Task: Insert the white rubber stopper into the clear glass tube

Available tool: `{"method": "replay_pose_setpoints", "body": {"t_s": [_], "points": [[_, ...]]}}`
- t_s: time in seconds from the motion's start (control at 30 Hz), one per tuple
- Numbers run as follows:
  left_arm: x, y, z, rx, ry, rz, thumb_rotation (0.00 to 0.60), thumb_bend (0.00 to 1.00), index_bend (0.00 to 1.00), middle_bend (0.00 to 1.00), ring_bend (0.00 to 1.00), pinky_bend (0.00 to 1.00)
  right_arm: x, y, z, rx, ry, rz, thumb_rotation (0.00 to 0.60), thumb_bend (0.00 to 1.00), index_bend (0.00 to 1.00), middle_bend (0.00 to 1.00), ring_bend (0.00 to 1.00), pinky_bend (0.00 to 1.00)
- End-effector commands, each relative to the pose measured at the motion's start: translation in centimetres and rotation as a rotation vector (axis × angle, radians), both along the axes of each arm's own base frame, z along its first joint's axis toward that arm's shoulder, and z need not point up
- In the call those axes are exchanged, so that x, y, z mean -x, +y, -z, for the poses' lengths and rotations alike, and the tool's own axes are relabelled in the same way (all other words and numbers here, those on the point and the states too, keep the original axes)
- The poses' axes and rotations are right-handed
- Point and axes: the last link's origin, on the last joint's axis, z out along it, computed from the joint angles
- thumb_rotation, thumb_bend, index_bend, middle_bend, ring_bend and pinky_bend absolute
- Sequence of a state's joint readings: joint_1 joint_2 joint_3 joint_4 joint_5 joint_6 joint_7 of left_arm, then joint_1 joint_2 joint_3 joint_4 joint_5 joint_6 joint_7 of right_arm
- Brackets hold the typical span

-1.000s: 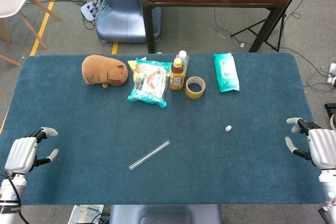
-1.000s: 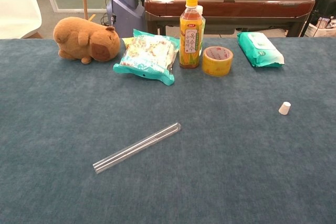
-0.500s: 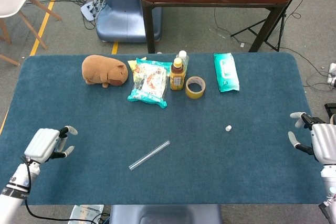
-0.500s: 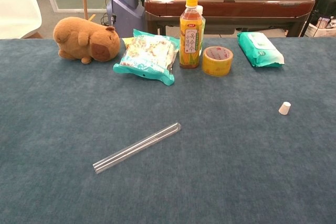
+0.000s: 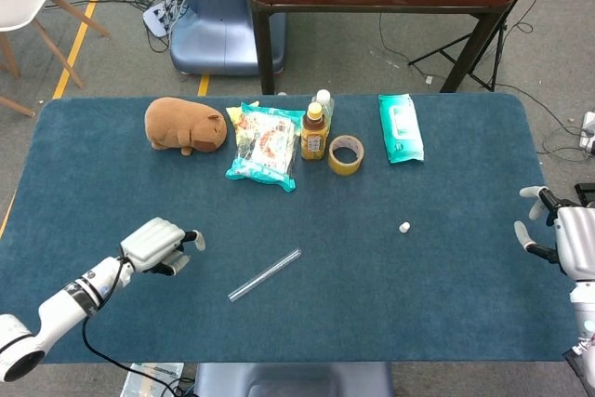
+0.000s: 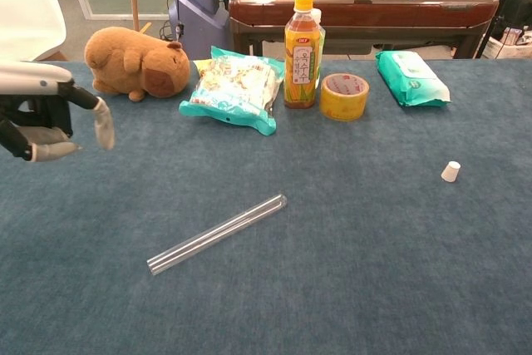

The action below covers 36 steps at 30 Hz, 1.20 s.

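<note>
Left hand (image 5: 160,245) has swung in from the table's edge, empty, fingers loosely apart, at 9 o'clock of the glass tube (image 5: 266,274). Likely reaching to grasp. Stopper (image 5: 404,227) sits untouched at 2 o'clock of the tube. Right hand (image 5: 569,241) idles, apparently open.

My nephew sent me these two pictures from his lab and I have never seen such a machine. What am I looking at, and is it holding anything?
It is a robot with two arms, each ending in a mechanical hand. One picture looks down from its head, the other forward from its chest.

On the blue cloth-covered table lie a clear glass tube and, apart from it, a small white rubber stopper. Along the far side sit a brown plush animal, a snack bag, a yellow-capped drink bottle, a roll of yellow tape and a green pack of wipes.

The left hand hovers near the tube; the right hand is at the table's edge. Both hold nothing, fingers apart.
</note>
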<state>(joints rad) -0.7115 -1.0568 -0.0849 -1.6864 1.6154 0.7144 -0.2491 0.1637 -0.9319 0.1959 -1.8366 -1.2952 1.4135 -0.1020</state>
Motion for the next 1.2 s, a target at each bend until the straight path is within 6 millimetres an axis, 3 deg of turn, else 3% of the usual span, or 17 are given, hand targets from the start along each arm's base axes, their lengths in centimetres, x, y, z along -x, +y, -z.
{"method": "replay_pose_setpoints", "body": {"t_s": [0.03, 0.2, 0.6, 1.2], "points": [[-1.5, 0.3, 1.8, 0.074, 0.032, 0.035, 0.6, 0.55, 0.26, 0.94, 1.0, 1.0, 0.2, 0.0, 0.0, 0.0, -0.002, 0.009, 0.6, 0.34, 0.35, 0.55, 0.58, 0.67], [-3.2, 0.6, 3.9, 0.16, 0.096, 0.064, 0.6, 0.61, 0.18, 0.94, 1.0, 1.0, 0.6, 0.1, -0.1, 0.004, -0.005, 0.028, 0.6, 0.34, 0.35, 0.56, 0.59, 0.67], [-7.2, 0.3, 8.0, 0.258, 0.169, 0.184, 0.6, 0.61, 0.17, 0.94, 1.0, 1.0, 1.4, 0.5, 0.0, 0.002, -0.013, 0.061, 0.6, 0.34, 0.35, 0.56, 0.59, 0.67], [-9.3, -0.1, 12.1, 0.306, 0.189, 0.212, 0.6, 0.61, 0.17, 0.94, 1.0, 1.0, 2.5, 1.7, -0.6, 0.025, -0.031, 0.09, 0.6, 0.34, 0.35, 0.57, 0.61, 0.67]]}}
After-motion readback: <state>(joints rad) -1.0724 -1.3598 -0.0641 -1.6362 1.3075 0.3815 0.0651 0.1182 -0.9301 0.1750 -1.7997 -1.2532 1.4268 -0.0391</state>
